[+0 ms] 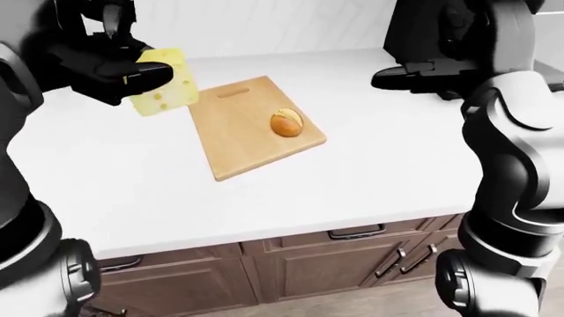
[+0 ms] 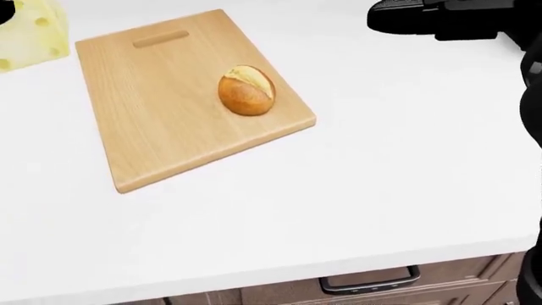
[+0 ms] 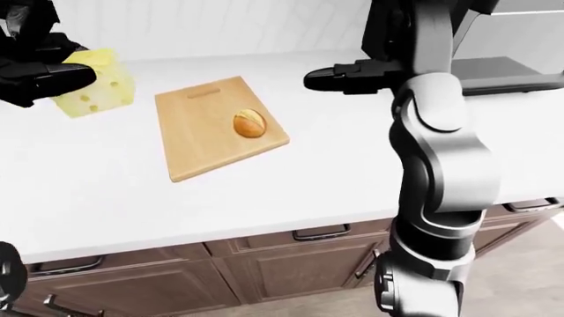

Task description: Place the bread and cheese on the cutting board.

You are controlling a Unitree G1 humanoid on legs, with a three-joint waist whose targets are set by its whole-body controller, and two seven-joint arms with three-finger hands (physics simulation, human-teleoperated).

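Left hand (image 1: 110,66): fingers clamped round cheese (image 1: 164,89), held above white counter (image 1: 370,165), left of cutting board (image 1: 251,129). Bread (image 1: 286,123): resting on board. Right hand (image 1: 414,74): fingers extended, empty, above counter.

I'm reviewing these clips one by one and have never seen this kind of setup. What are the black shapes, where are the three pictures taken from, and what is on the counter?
These are simulator renders from three cameras on a humanoid robot's head, looking out over its own arms. The head view looks steeply down; the left-eye and right-eye views show nearly the same wider scene.

The black and grey shapes are the robot's own arms. Its left hand has its fingers closed round a yellow cheese wedge, held up beside the board's left edge. Its right hand hangs empty over the white counter; whether it is open I cannot tell.

On the counter lies a wooden cutting board with a bread roll resting on it. Brown drawers sit below.
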